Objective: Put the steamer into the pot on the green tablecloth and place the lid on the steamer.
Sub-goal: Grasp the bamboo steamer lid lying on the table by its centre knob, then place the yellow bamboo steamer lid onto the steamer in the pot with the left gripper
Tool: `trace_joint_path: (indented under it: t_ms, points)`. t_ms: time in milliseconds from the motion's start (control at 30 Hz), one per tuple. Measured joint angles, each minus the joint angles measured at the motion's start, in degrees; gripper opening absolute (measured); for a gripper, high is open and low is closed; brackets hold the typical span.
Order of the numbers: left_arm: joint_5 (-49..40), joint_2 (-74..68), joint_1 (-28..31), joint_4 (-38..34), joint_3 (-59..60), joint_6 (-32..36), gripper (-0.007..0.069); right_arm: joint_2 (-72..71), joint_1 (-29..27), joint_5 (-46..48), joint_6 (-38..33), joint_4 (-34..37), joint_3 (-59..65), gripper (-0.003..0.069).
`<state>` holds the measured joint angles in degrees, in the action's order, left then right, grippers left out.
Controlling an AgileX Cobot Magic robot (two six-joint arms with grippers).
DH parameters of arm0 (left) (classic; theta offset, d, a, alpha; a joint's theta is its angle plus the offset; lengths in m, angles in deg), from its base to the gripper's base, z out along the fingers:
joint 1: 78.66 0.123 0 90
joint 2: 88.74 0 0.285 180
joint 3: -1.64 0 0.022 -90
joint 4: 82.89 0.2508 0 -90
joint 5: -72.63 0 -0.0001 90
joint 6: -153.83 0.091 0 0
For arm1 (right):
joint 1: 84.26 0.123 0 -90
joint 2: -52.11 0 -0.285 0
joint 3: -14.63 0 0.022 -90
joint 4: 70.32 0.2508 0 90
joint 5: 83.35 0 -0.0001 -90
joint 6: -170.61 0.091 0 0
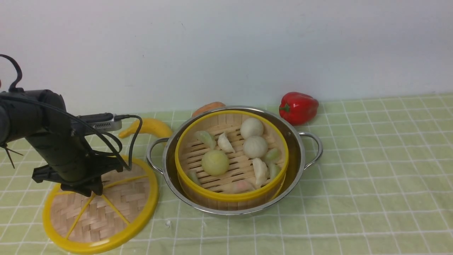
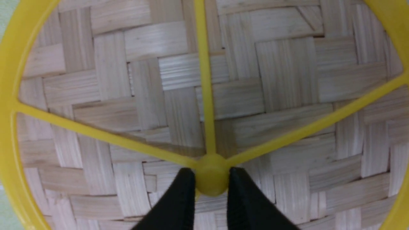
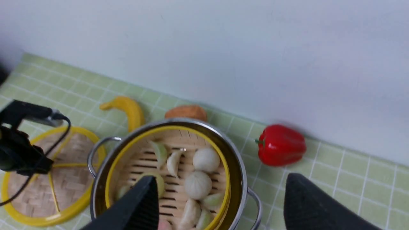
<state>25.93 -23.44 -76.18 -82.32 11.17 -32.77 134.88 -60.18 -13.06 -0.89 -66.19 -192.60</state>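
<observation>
Nearest, the right gripper hangs raised on the near side of the pot, jaws spread wide and empty. At the near left the lid lies flat on the green tablecloth, spoked face up, just left of the pot. The left gripper is down on its centre, fingers pressed against either side of the hub, so it grips the lid. Being round, the lid has no long axis; its hub points straight up. Farther back, in the middle, the steamer sits upright inside the pot, mouth open upward. The first step looks done, and the lid pickup is in hand. The next move calls for a level lift, a carry to the right, and a centred lowering onto the steamer's rim.
</observation>
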Motion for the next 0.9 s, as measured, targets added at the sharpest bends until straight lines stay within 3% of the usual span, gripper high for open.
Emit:
trace_joint_path:
  t_ms: [267, 433, 567, 700, 900]
  points:
    - [-5.10, 0.44, 1.22, 4.56, -4.48, -2.19, 0.0109, -17.92, 0.00, 0.05, -1.00, -5.82, 18.14, 0.0508]
    - [-13.32, 2.68, 3.99, 9.32, -14.36, -3.42, 0.0109, -29.30, 0.00, 0.22, 3.59, -12.60, 33.34, 0.0508]
    - [-19.20, 4.07, 2.89, 8.87, -23.31, -1.07, 0.0109, -38.19, 0.00, 0.46, 8.45, -15.71, 43.00, 0.0508]
    - [-20.37, 3.99, -4.89, 4.43, -29.00, 3.42, 0.0109, -44.19, 0.00, 0.58, 13.28, -15.58, 49.76, 0.0508]
    - [-15.84, -1.09, -23.47, 2.24, -32.01, 5.18, 0.0109, -47.04, 0.00, 0.64, 16.59, -12.70, 53.42, 0.0508]
